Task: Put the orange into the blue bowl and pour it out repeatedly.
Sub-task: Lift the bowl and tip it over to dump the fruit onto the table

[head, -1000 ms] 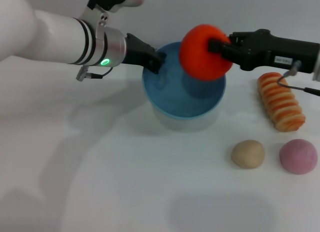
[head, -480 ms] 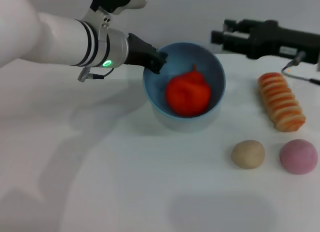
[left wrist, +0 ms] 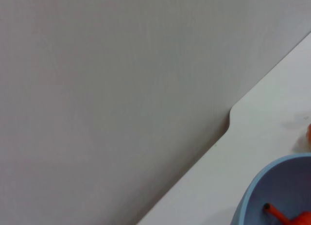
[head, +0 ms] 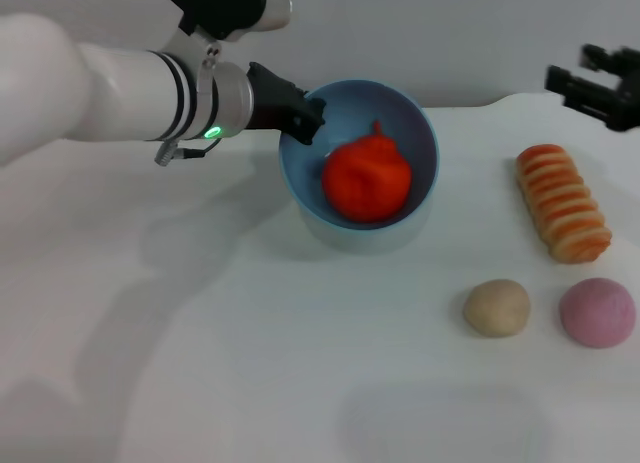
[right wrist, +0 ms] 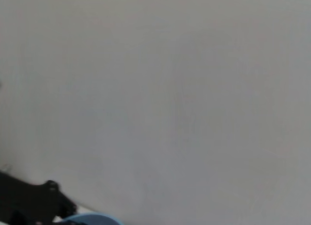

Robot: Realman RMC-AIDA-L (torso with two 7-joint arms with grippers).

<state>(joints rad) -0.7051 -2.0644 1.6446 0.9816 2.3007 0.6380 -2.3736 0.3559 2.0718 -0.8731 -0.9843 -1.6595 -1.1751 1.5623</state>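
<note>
The orange (head: 367, 180) lies inside the blue bowl (head: 430, 148), stem up. My left gripper (head: 303, 114) is shut on the bowl's left rim and holds the bowl tilted toward me at the table's middle back. My right gripper (head: 585, 81) is open and empty at the far right edge, well away from the bowl. The left wrist view shows part of the bowl's rim (left wrist: 262, 179) and the orange's stem (left wrist: 274, 213). The right wrist view shows mostly wall, with a sliver of the bowl (right wrist: 92, 217) and the left gripper (right wrist: 34, 203) in a corner.
A ridged orange-cream bread loaf (head: 562, 201) lies at the right. A beige ball (head: 496, 307) and a pink ball (head: 597, 311) sit in front of it. The white table (head: 250, 363) stretches left and front. A grey wall stands behind.
My right gripper let go of the orange, which dropped into the bowl, and the right arm drew back to the right. The left gripper kept its hold on the bowl.
</note>
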